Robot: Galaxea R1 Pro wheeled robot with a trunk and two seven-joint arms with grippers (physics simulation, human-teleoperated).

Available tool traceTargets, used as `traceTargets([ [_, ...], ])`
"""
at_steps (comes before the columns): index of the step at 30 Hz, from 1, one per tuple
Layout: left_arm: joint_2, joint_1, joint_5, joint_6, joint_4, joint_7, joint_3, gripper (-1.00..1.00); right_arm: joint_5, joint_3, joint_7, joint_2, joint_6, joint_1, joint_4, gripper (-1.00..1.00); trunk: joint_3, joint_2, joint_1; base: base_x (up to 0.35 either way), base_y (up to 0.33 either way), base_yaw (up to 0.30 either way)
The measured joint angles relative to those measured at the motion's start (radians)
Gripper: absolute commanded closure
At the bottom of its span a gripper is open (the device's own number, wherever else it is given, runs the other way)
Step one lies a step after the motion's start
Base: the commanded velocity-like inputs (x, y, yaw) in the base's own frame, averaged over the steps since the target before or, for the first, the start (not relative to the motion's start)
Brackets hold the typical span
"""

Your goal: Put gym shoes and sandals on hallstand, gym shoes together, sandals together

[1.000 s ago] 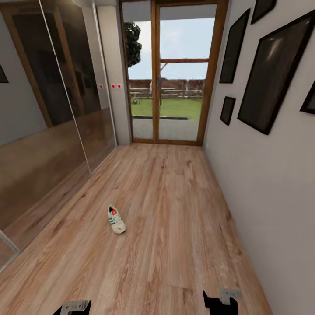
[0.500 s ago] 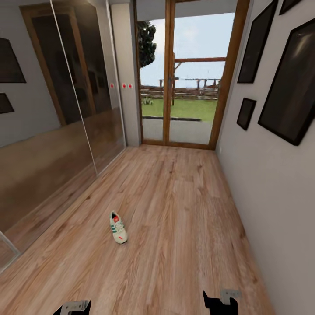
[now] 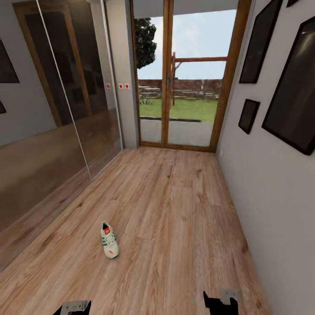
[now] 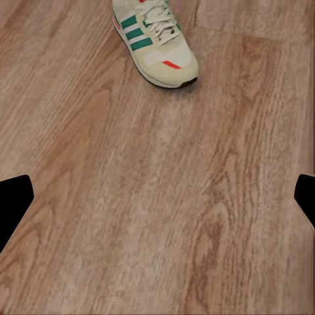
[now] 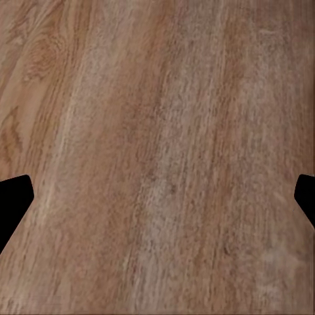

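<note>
Wood floor (image 3: 175, 218) ran to a glass door (image 3: 186, 74). One gym shoe (image 3: 109, 239) lay alone on it. Both arms' fingers (image 4: 13, 207) were spread wide, holding nothing.

Gym shoe (image 3: 109, 246): white upper, green side stripes, red-orange accents, dark sole edge. Corridor floor (image 3: 175, 227): light brown wood-grain planks. Door frame (image 3: 166, 74) warm brown wood, picture frames (image 3: 293, 83) black on pale grey wall.

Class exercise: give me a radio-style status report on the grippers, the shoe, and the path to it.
Both grippers open, empty. One gym shoe upright on floor, ahead of left gripper. Nothing between them.
</note>
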Motion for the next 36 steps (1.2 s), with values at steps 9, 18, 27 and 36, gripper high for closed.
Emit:
traceTargets([
  [9,0.000,0.000,0.000,0.000,-0.001,0.000,0.001,-1.00,0.000,0.002,0.000,0.000,0.000,0.000,0.001,-1.00,0.000,0.000,0.000,0.307,-0.099,0.000],
  [18,0.000,0.000,0.000,0.000,-0.002,0.000,0.001,-1.00,0.000,0.002,-0.002,0.001,0.000,0.000,0.001,-1.00,0.000,0.000,0.000,0.178,-0.009,0.000],
  [27,0.000,0.000,0.000,0.000,-0.002,0.000,0.001,-1.00,0.000,0.002,-0.002,0.001,0.000,0.000,0.001,-1.00,0.000,0.000,0.000,0.082,-0.007,0.000],
  [36,0.000,0.000,0.000,0.000,-0.002,0.000,0.001,-1.00,0.000,0.002,-0.002,0.002,0.000,0.000,0.002,-1.00,0.000,0.000,0.000,0.222,-0.073,0.000],
])
